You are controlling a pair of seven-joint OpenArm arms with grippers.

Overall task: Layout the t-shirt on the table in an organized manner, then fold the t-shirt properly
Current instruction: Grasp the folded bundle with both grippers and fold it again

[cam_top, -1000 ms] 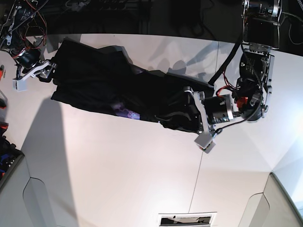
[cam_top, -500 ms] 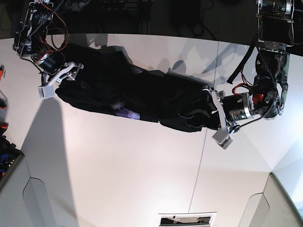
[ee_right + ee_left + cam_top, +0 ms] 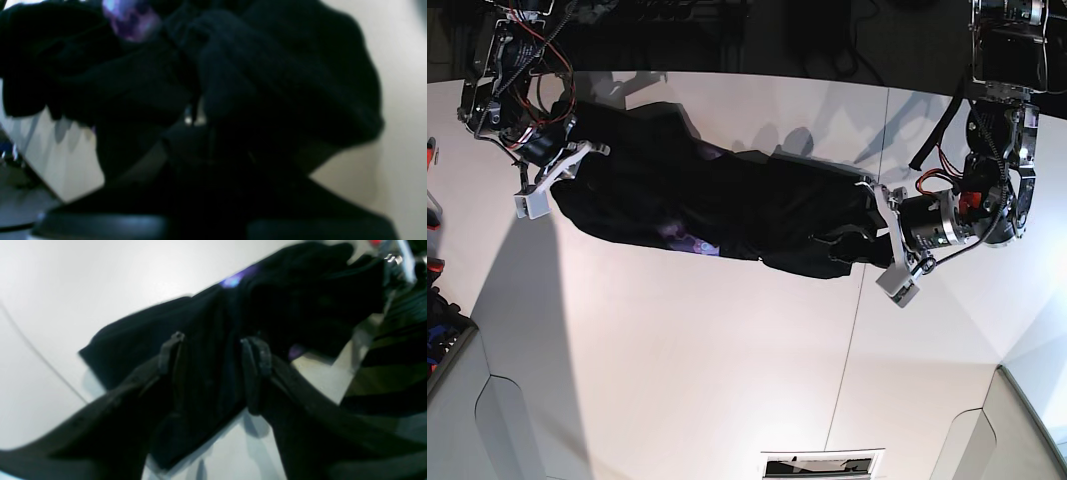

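The black t-shirt (image 3: 727,205) lies bunched near the table's (image 3: 677,360) far edge, only one end pinched so it can be drawn flat: left gripper (image 3: 882,240) part open over one end, right gripper (image 3: 552,175) closed on the other

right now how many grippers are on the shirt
1: the left gripper is part open above the t-shirt's end on the base view's right; the right gripper is at the opposite end, its grip hidden by fabric.
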